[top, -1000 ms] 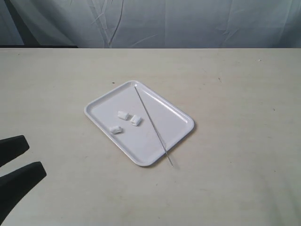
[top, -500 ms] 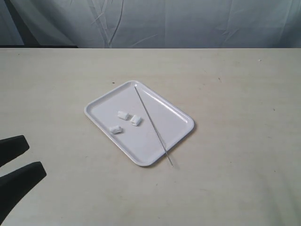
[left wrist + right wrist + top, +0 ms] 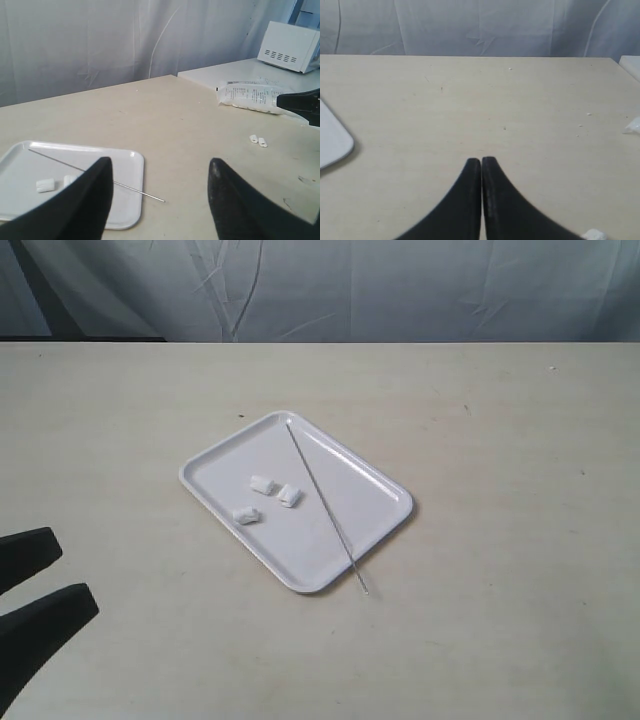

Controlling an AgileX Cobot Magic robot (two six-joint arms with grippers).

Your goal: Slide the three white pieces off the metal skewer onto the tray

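Tray: the white tray (image 3: 365,495) sits at an angle near the middle of the pale table (image 3: 500,440)
Skewer: the metal skewer (image 3: 328,508) lies slantwise across the tray, one end by the far rim, the other poking over the near rim above the tabletop
Pieces: the three white pieces (image 3: 290,496) lie loose on the tray floor, clustered to the left of the skewer and clear of it
Left claw: the left gripper (image 3: 160,162) hangs spread wide and grips nothing, off the tray's left side and near the camera
Right claw: the right gripper (image 3: 481,160) is pressed tip to tip over bare table, with nothing between its fingers
Background: a plastic bag (image 3: 250,95) and a white appliance (image 3: 292,45) show in the left wrist view
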